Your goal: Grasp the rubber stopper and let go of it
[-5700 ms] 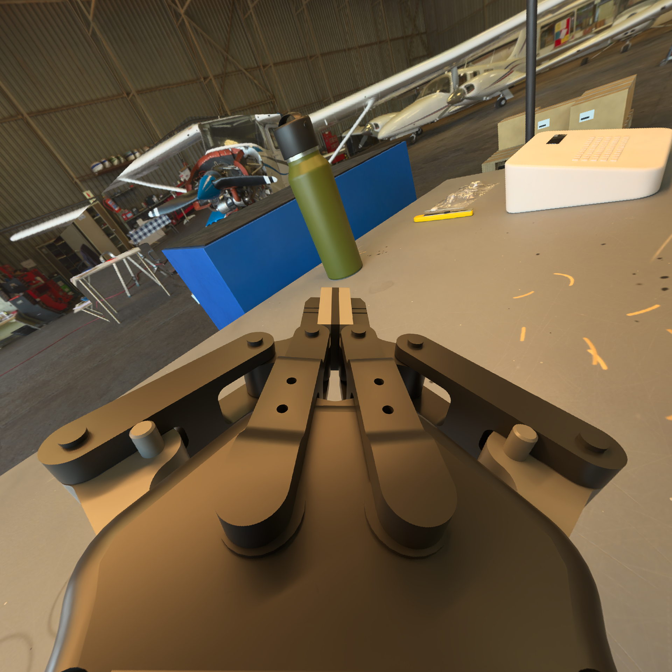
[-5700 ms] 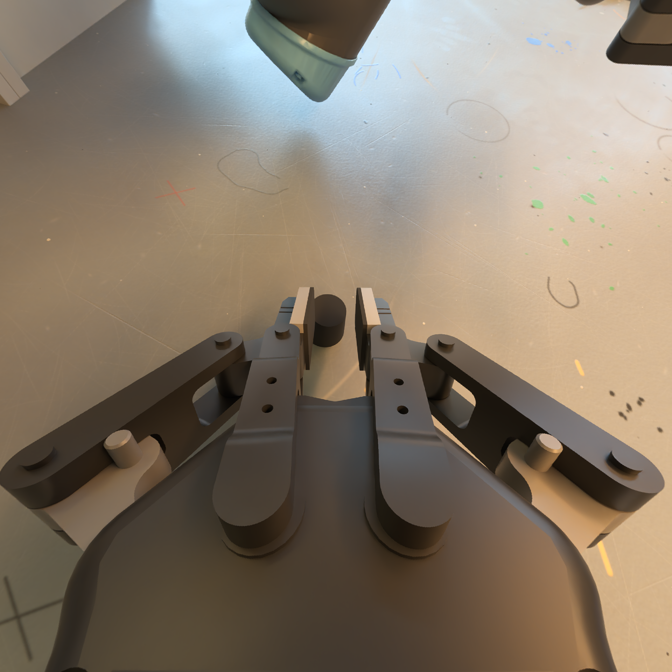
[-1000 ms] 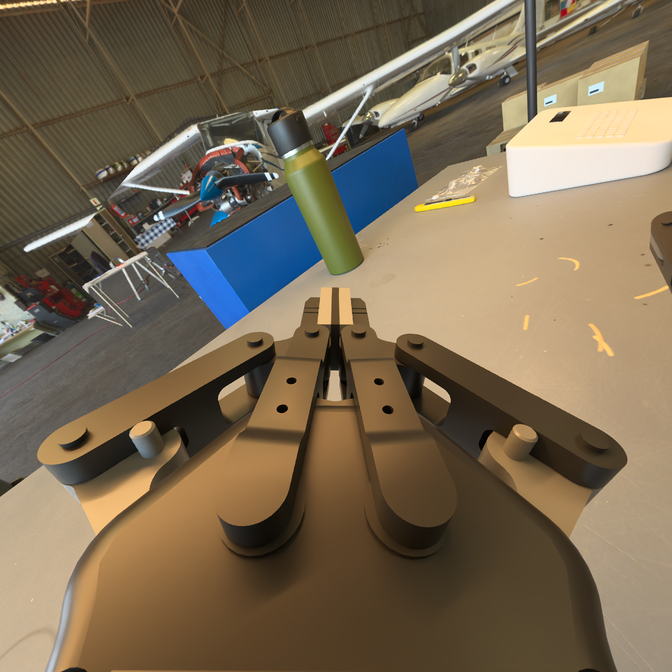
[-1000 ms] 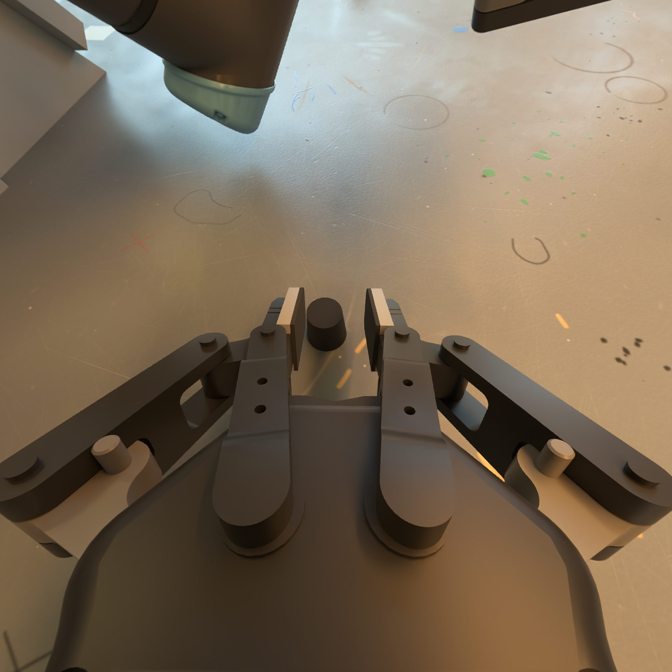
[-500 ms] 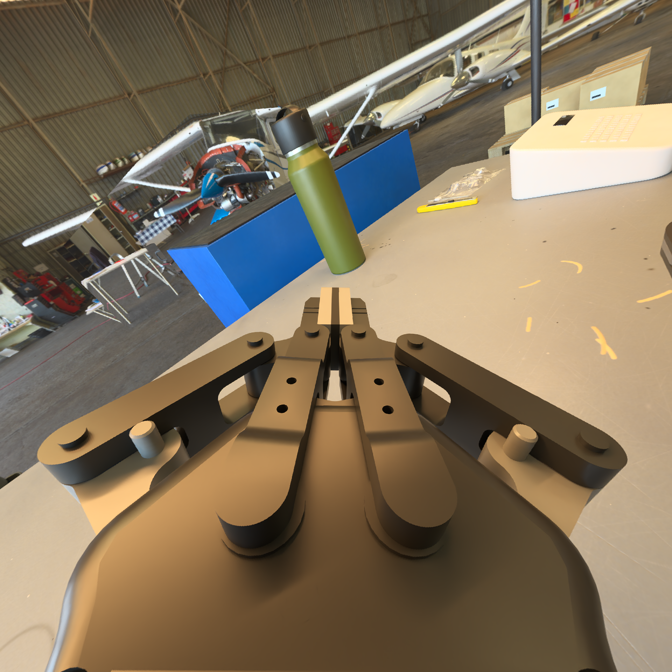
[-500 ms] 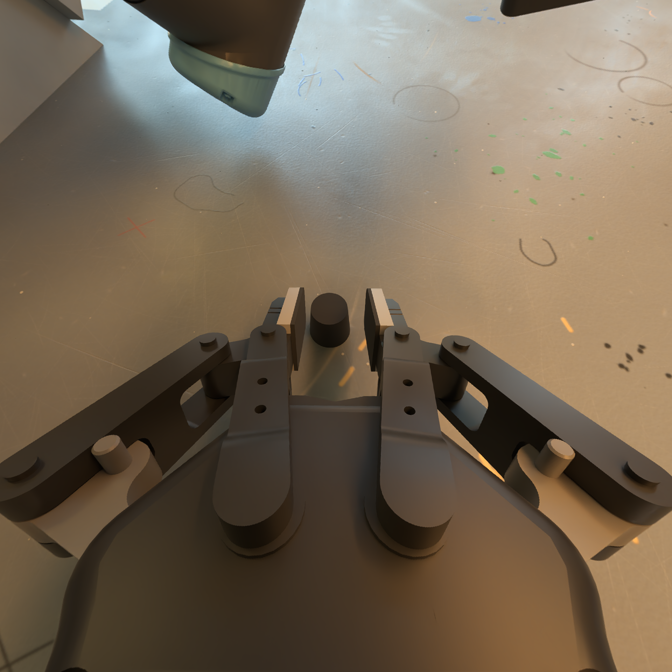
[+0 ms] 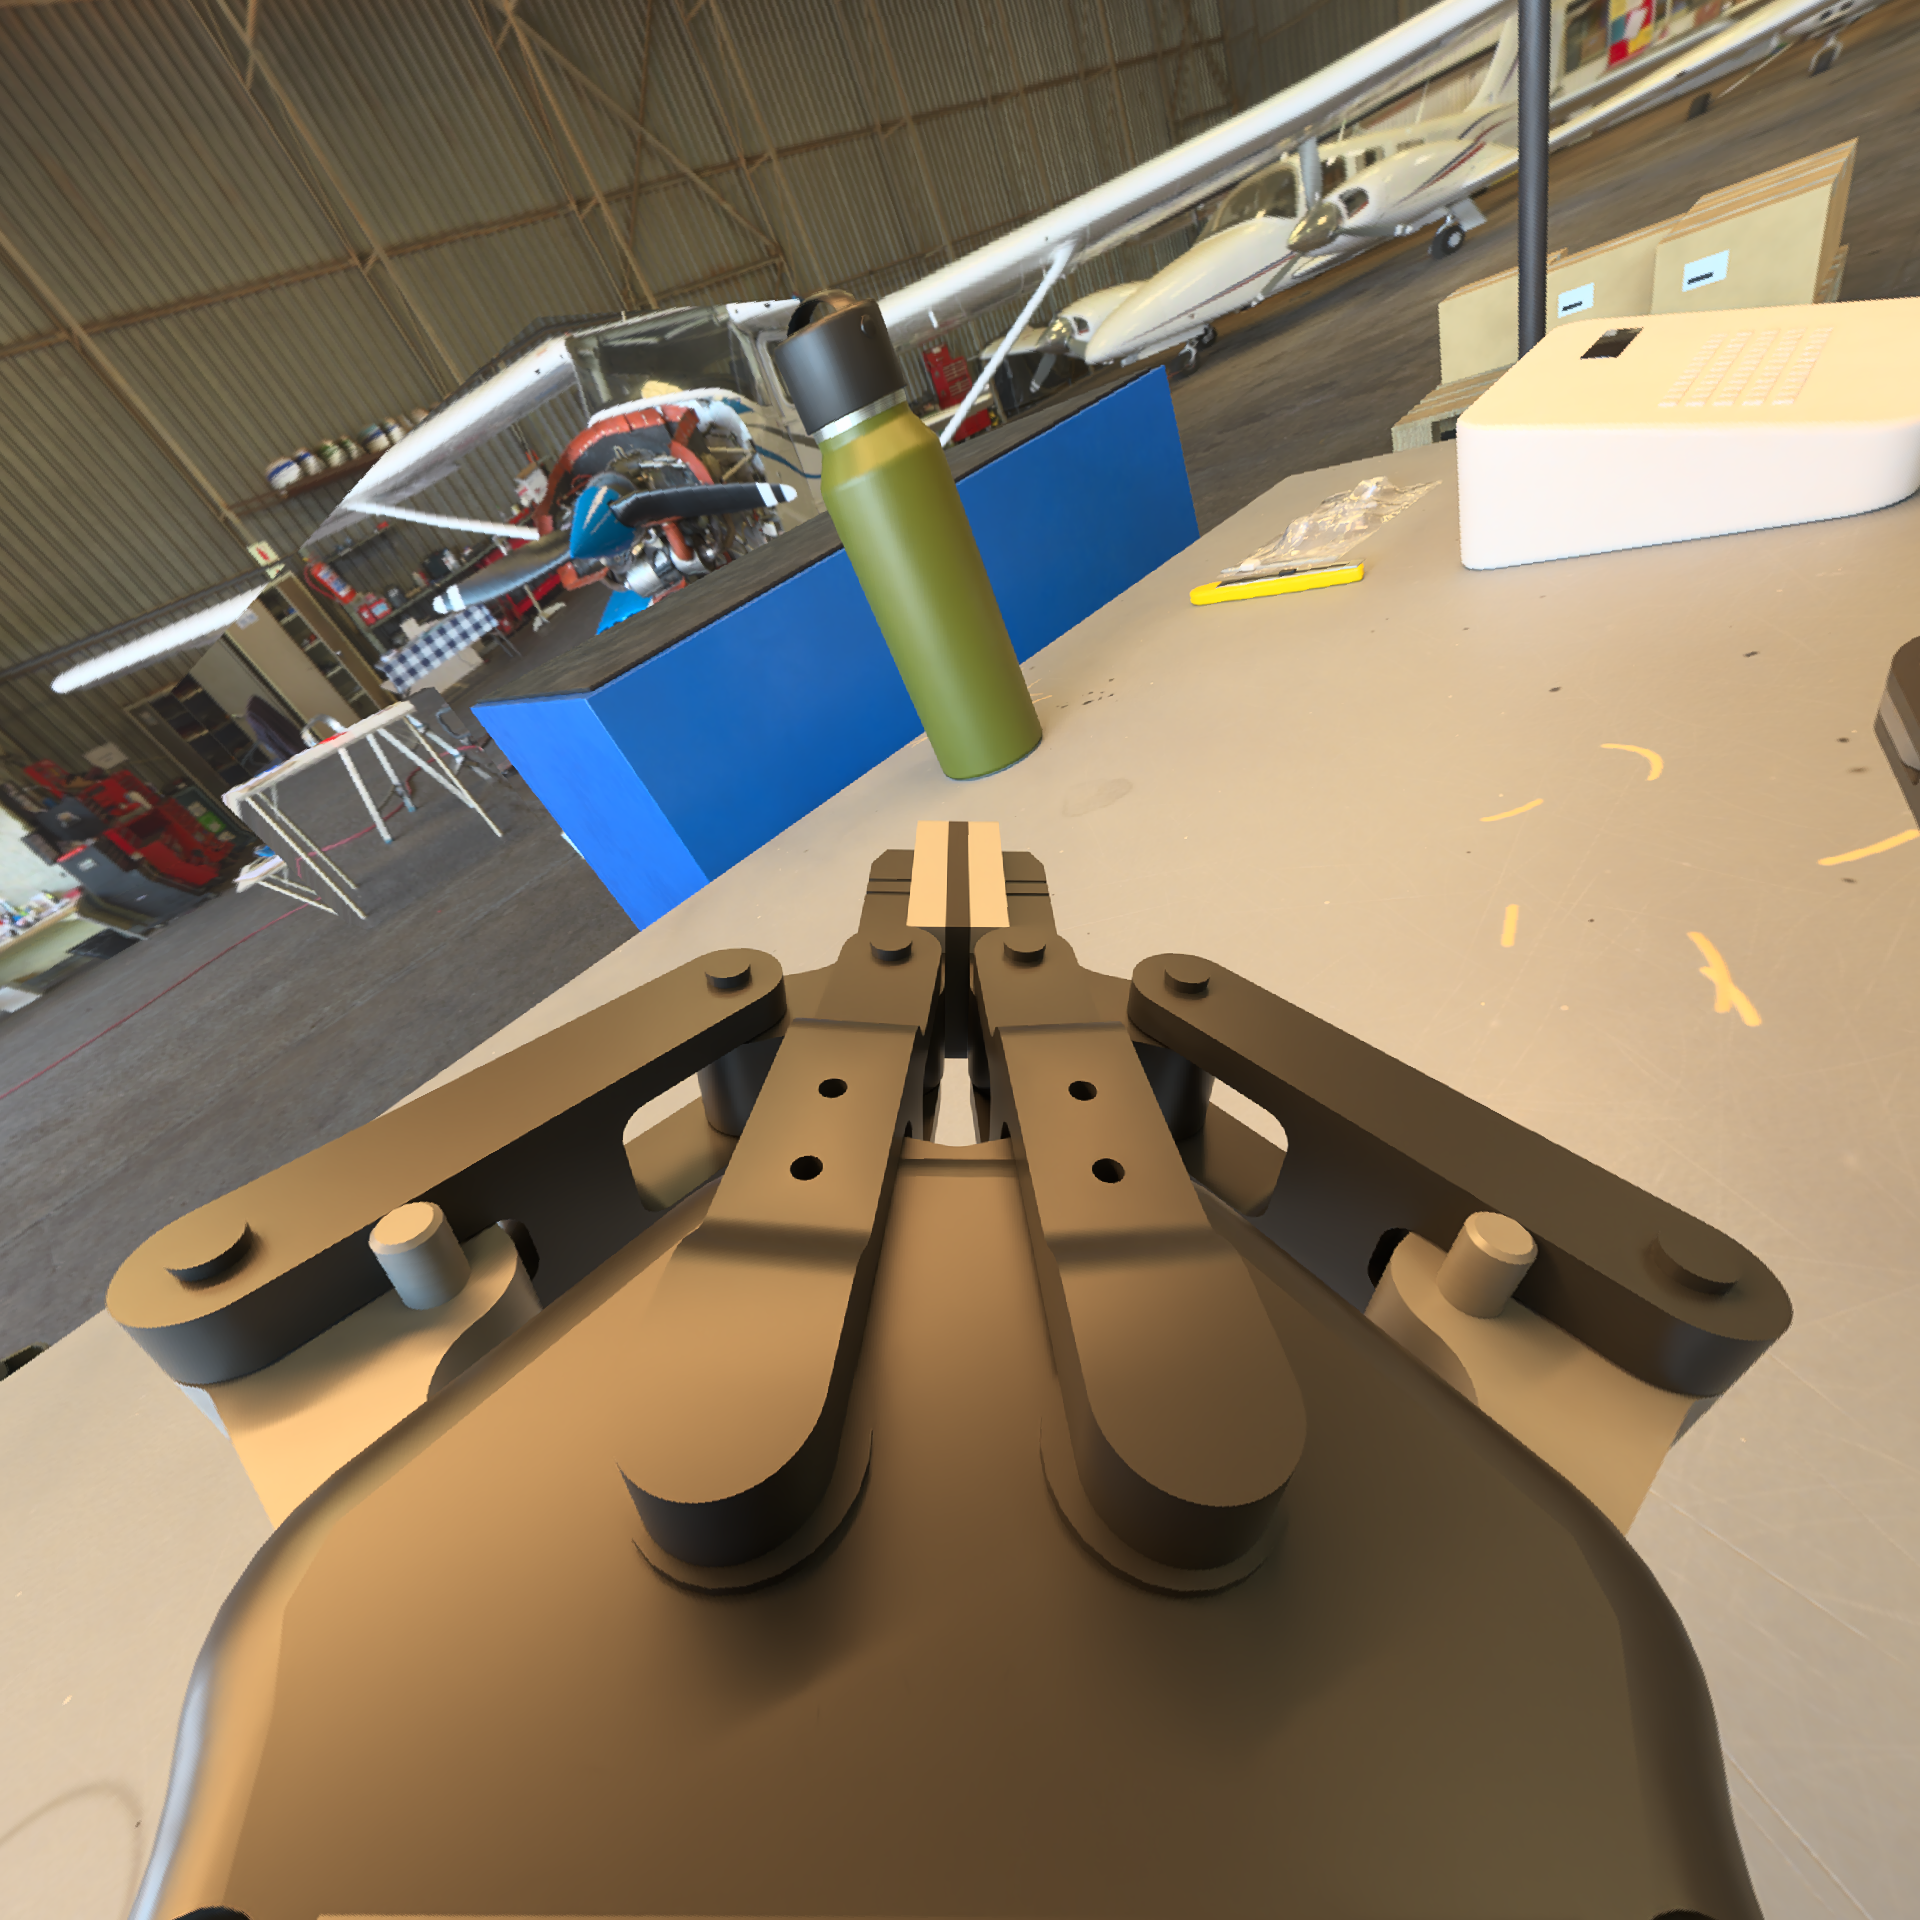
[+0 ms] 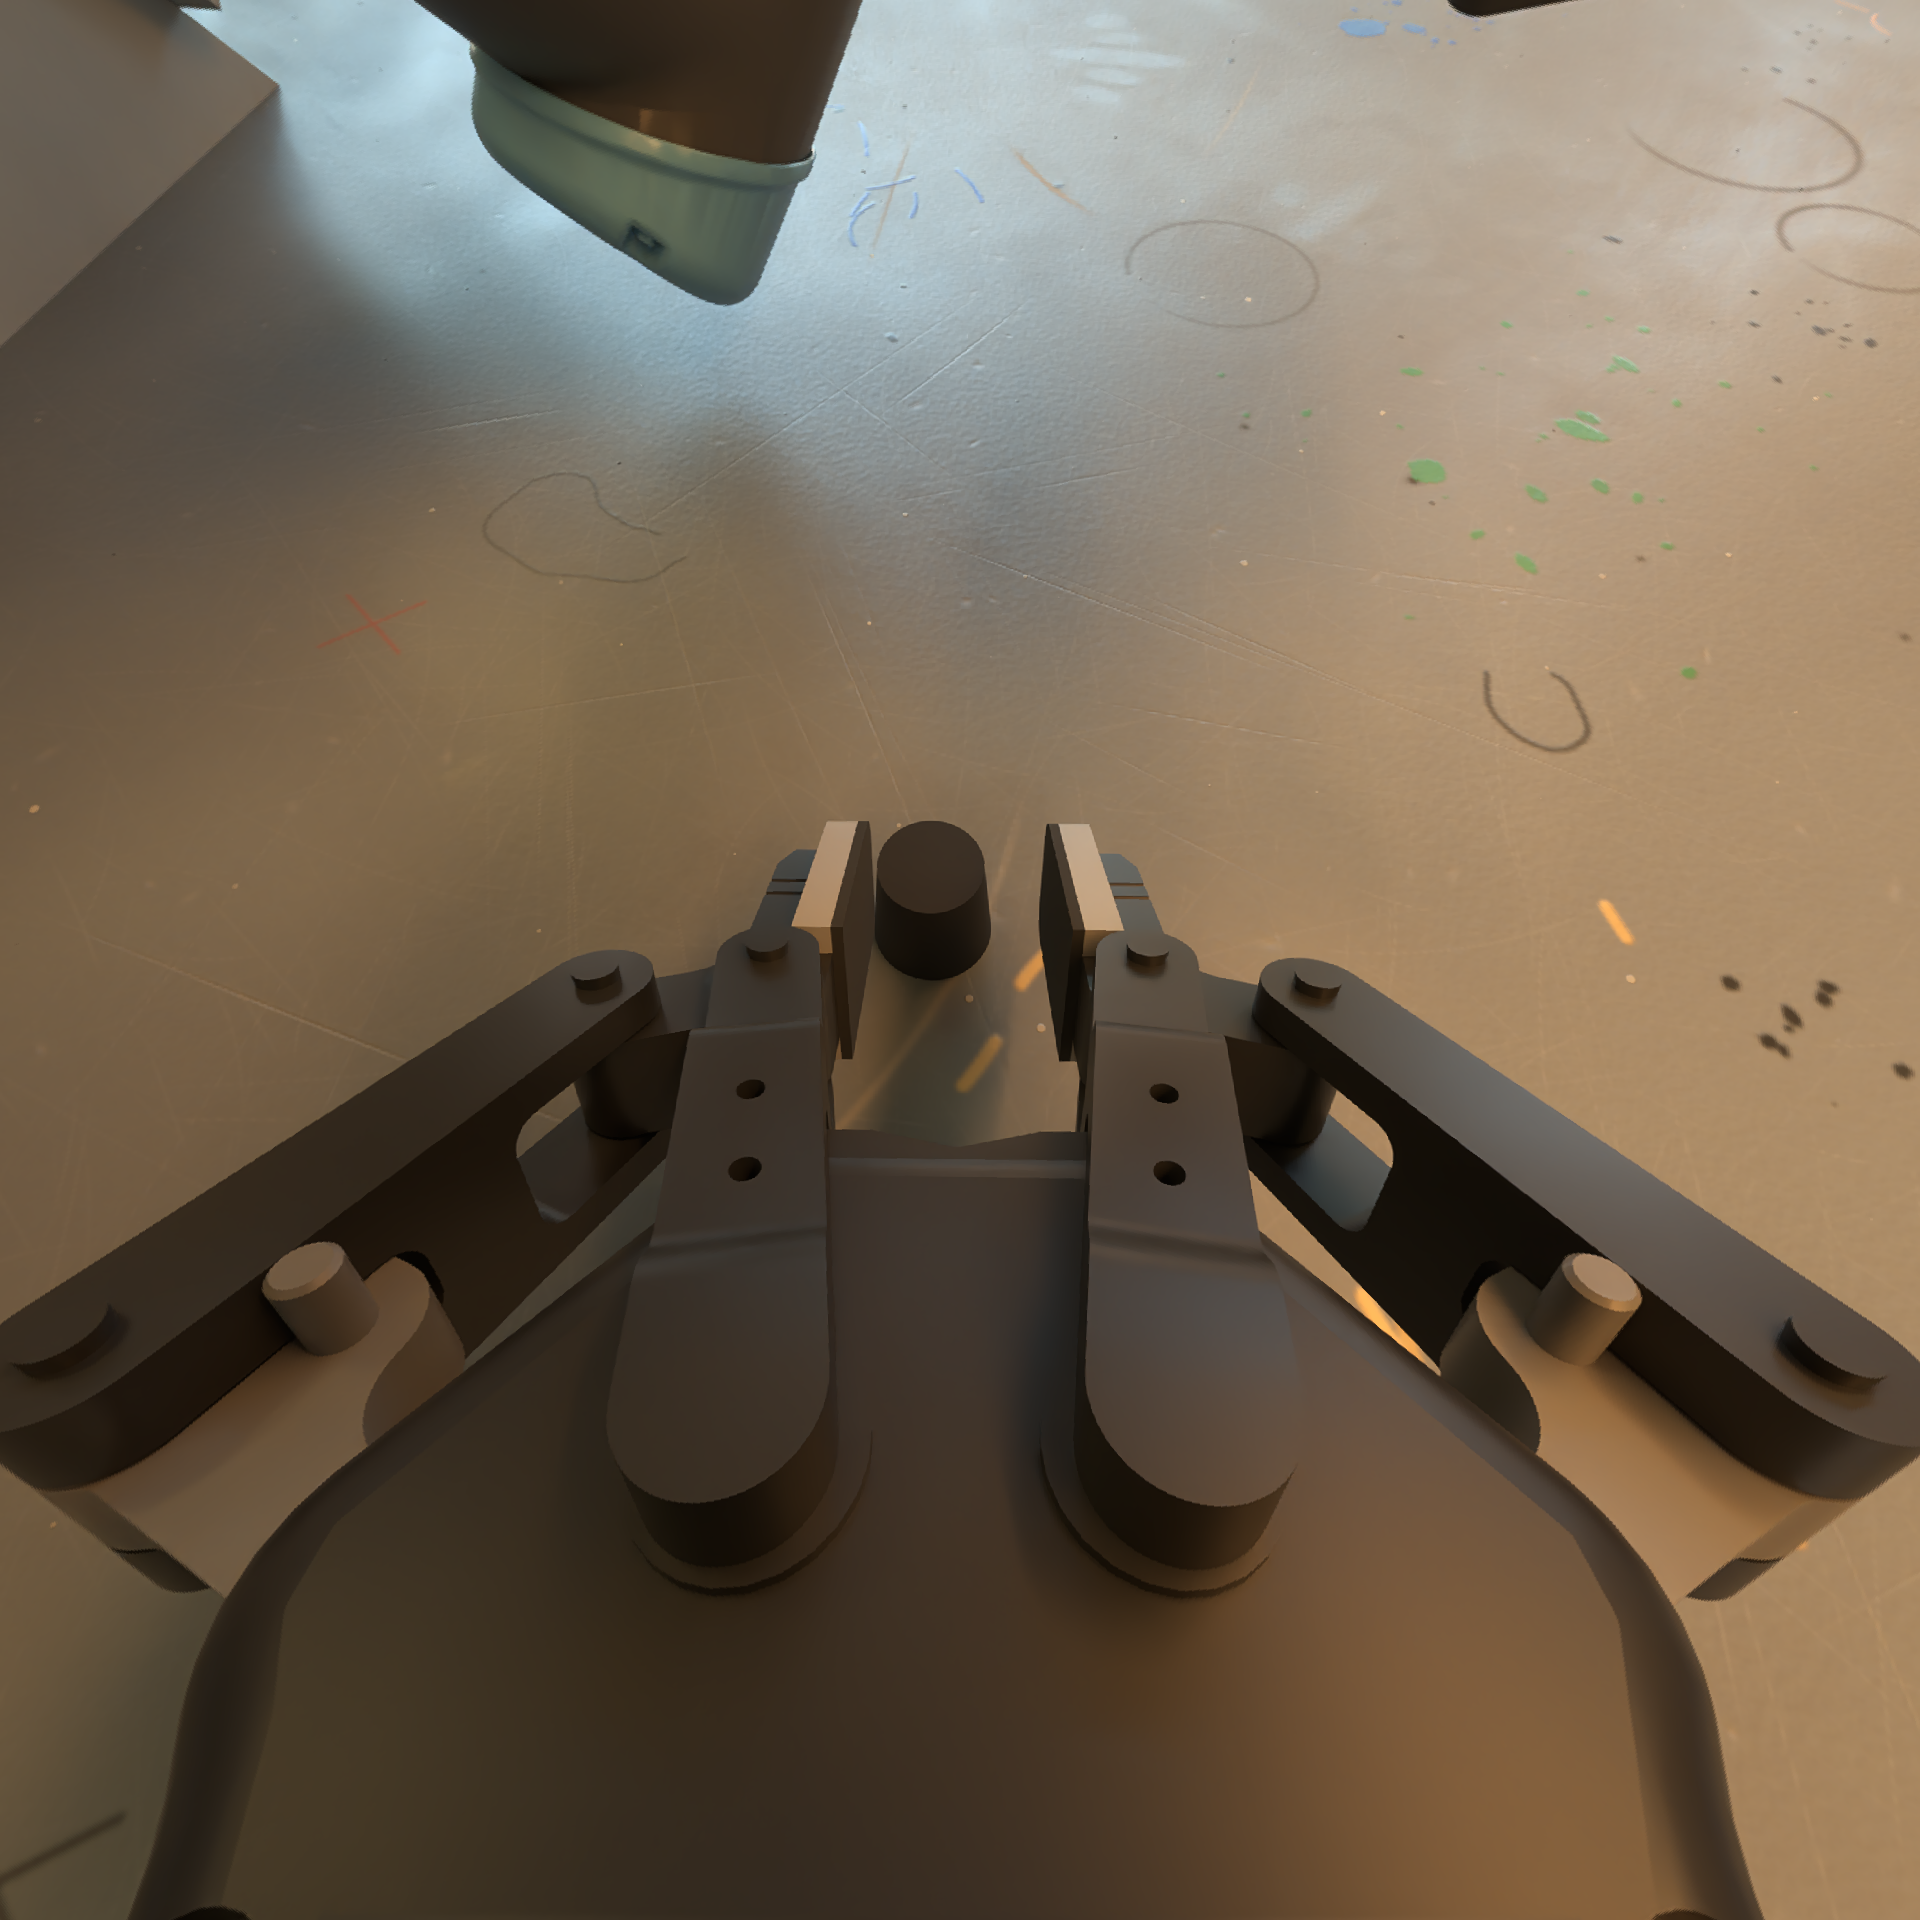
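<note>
The rubber stopper [image 8: 931, 899] is a small dark tapered plug. It stands upright on the table between the fingers of my right gripper [image 8: 956, 844]. That gripper is open. The stopper sits close beside the left pad [image 8: 831, 878], and a clear gap separates it from the right pad [image 8: 1083, 878]. My left gripper [image 7: 958, 873] is shut and empty, low over the table, and points toward a green bottle [image 7: 925, 592]. The stopper does not show in the left wrist view.
The table [image 7: 1351, 831] carries the green bottle, a white box [image 7: 1704, 457] and a yellow flat item [image 7: 1278, 584] with clear wrapping. A blue box [image 7: 831, 665] stands beyond the table edge. The other arm's wrist [image 8: 644, 135] hangs above the table.
The right gripper's jaws stand wider than 5.7 s ago. Over the last second they keep their width, and the stopper has drifted from the middle toward the left pad. The left gripper stays shut.
</note>
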